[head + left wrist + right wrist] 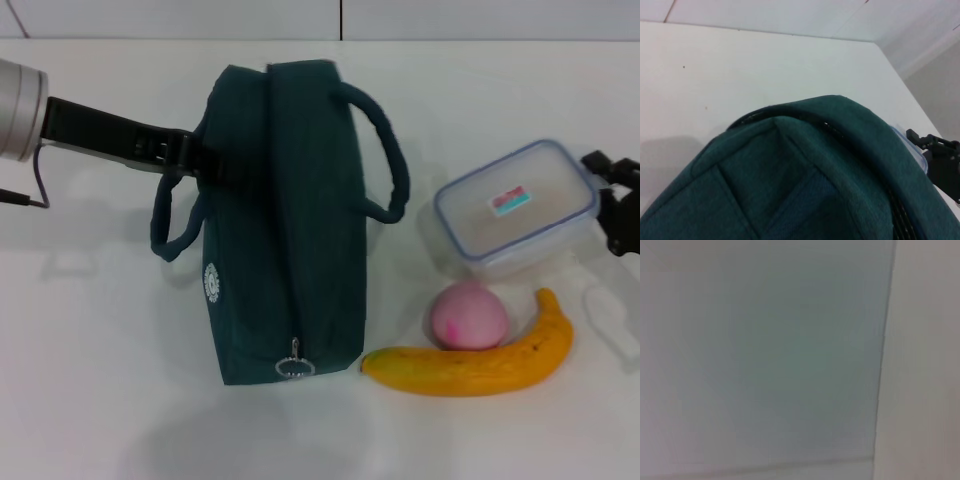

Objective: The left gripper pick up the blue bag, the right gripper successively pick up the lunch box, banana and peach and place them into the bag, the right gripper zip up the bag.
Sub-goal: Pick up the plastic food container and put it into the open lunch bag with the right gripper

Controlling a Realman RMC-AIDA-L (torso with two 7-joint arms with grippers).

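On the white bench [100, 400]: dark teal zipped bag [285, 220], ring-pull near end, left gripper [195, 160] at its side, jaws closed on it.

No readable text, round white emblem on bag [285, 220] illegible, red-and-teal sticker on lunch box [517, 205] lid illegible
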